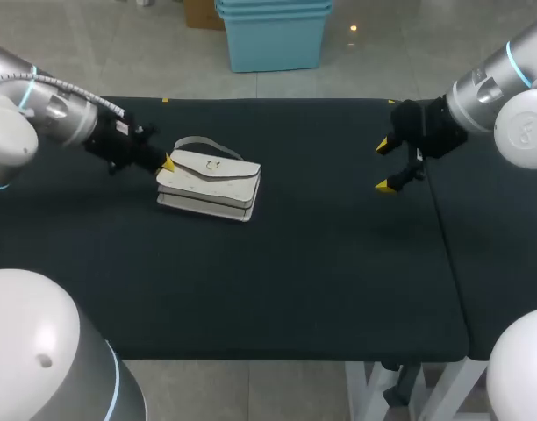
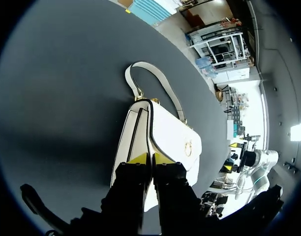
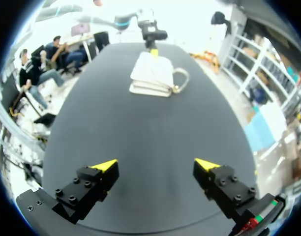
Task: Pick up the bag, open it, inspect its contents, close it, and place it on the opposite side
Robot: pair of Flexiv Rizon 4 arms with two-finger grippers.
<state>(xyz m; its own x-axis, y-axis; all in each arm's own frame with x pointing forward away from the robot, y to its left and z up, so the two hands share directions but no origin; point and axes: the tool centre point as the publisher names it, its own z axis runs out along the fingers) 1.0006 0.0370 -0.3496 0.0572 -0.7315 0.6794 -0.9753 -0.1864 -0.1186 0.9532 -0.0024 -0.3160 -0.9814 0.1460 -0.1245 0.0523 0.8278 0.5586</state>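
Pinching hold: the left gripper has its yellow tips drawn almost together on the dark-trimmed edge of the flap. It appears clenched on the bag at the end nearest that arm.
Bag: white, lying flat on the black table, left of the middle in the head view. Its flap is down and its handle arches over the cloth ahead of the left fingers.
Right gripper: hanging over the table's right part with its fingers spread wide and nothing between them, well apart from the bag.
Risk, slipping: the hold looks thin and sits at one edge only. A lift from here probably lets the bag tilt and slide out of the tips.
Risk, early opening: if only the flap is caught, raising it may pull the clasp free, so the body sags or tips its contents out.
Risk, dragging: a sideways pull rather than a lift would likely scrape the bag across the cloth and turn it.
Risk, handle: the loose loop could swing into the right gripper's way when that arm comes in.
Hidden: how deep the tips reach, and whether one finger lies under the flap or under the whole body.
Hidden: the contents, the underside, and whether the clasp is fastened.
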